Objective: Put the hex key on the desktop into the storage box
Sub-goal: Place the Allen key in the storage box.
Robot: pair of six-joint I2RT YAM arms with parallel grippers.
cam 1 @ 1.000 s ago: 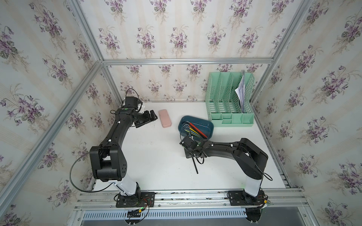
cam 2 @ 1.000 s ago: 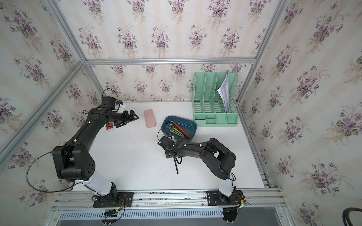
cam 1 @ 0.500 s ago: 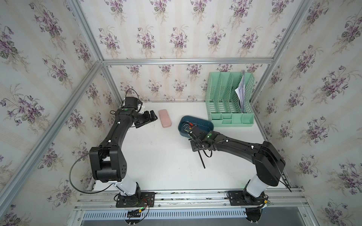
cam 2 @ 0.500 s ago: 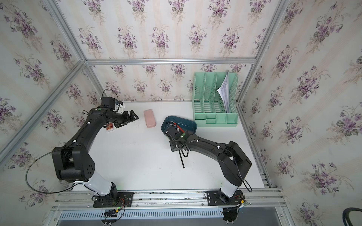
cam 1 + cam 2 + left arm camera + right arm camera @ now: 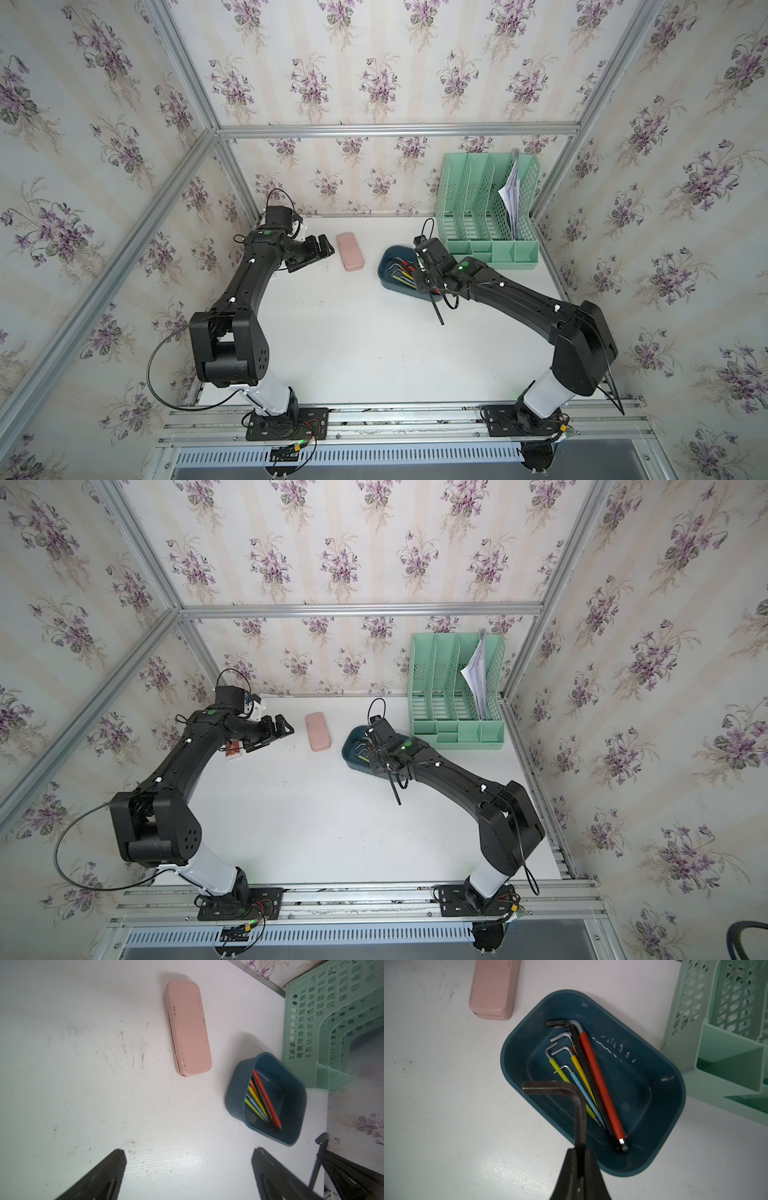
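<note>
In a top view the left arm (image 5: 249, 284) rises from its base at lower left toward centre-left, and the left gripper (image 5: 322, 248) has its jaws spread wide. The right arm (image 5: 519, 298) stretches from lower right toward centre, with the right gripper (image 5: 580, 1153) pinched tight on the black hex key (image 5: 578, 1118).

Box (image 5: 633, 1088) is open on top with bare floor on its organiser (image 5: 726, 1053) side (the keys (image 5: 600, 1084) hog the middle), and there's only a narrow strip of desktop (image 5: 446, 1084) between it and the pink case (image 5: 494, 989).
</note>
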